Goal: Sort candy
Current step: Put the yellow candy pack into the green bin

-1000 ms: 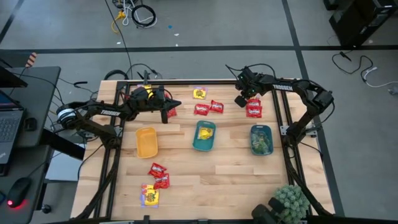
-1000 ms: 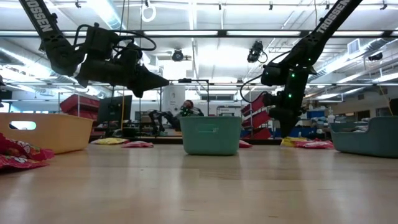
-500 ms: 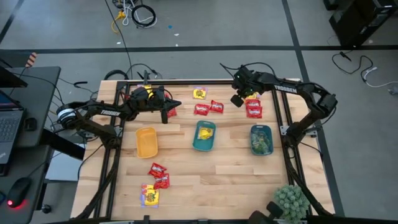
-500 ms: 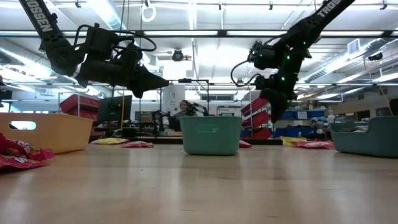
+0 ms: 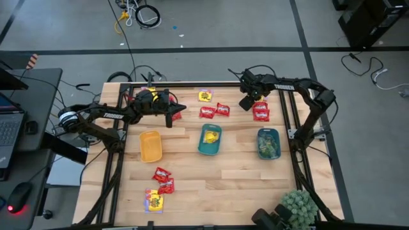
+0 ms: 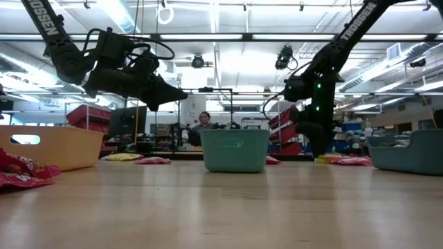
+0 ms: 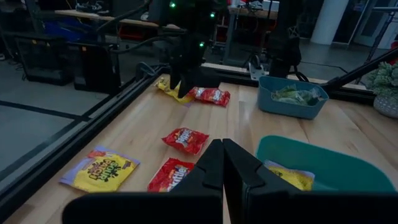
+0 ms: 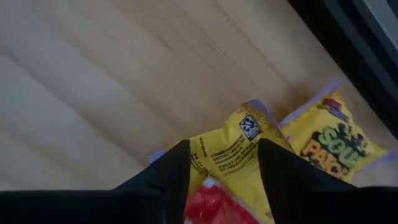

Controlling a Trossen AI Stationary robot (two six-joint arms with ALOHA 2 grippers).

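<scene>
A: Candy packets lie in several places on the wooden table (image 5: 243, 182). 2 red packets (image 5: 215, 111) and 1 yellow packet (image 5: 204, 96) are near the far edge, in its middle. Another red pile (image 5: 261, 112) is toward the far right corner, and a red and yellow group (image 5: 158, 186) is close to the near left corner.

B: And the trays?

A: 3 trays stand in a row across the middle: the yellow-orange tray (image 5: 150, 146), the teal tray (image 5: 209, 140) with a yellow packet in it, and the blue-grey tray (image 5: 268, 144) with green packets.

B: Where is the right gripper (image 5: 248, 101)?

A: It is low over the far right pile. Its fingers (image 8: 171, 174) are apart, around a yellow packet with printed back (image 8: 227, 155), and hold nothing.

B: The left gripper (image 5: 171, 117)?

A: It waits above the far left part of the table, fingers (image 7: 211, 165) pressed together, empty.
</scene>
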